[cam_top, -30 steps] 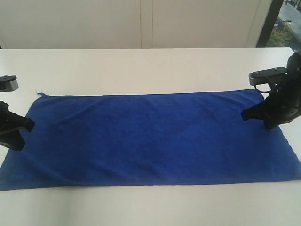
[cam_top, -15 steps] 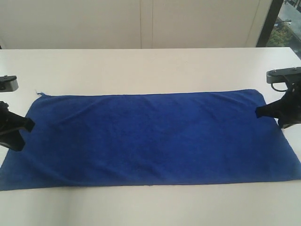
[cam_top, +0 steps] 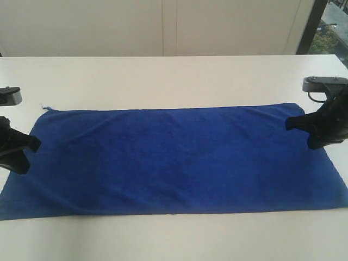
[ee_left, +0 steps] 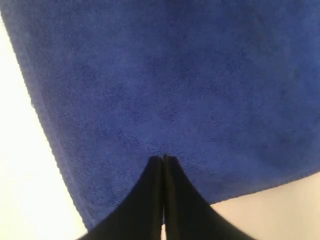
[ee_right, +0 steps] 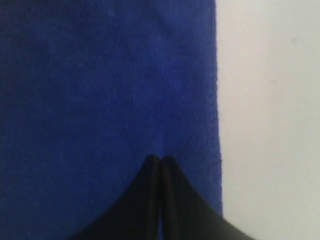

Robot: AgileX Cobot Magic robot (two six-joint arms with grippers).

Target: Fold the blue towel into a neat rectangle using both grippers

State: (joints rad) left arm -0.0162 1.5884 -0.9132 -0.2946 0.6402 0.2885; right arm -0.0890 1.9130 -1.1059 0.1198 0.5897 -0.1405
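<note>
Along the near edge of the white bench (cam_top: pixel 163 76) runs a strip of bare top. Just beyond it begins the blue towel (cam_top: pixel 174 157), spread flat in a single layer with its long sides parallel to that edge. It reaches almost from the bench's left edge to its right edge.

At the towel's left short end, about halfway up that end, the left hand (cam_top: pixel 37 143) points inward over the cloth. In the left wrist view its two black fingers are pressed together (ee_left: pixel 163 159), with nothing between them, the tips over blue pile a little inside the hem.

A little farther back, by the towel's far right corner, the right hand (cam_top: pixel 288 124) also points inward. The right wrist view shows it pinched together and empty too (ee_right: pixel 160 159), its tips over cloth close to the towel's border. Whether either hand's tips touch the pile or sit just above it is hard to tell.

At the towel's far left corner a small dark blue thread tag (cam_top: pixel 46 107) sticks out. Beyond the towel's far side the bench is bare up to a pale wall (cam_top: pixel 163 27), with a dark-framed window (cam_top: pixel 331 27) past the far right corner.
</note>
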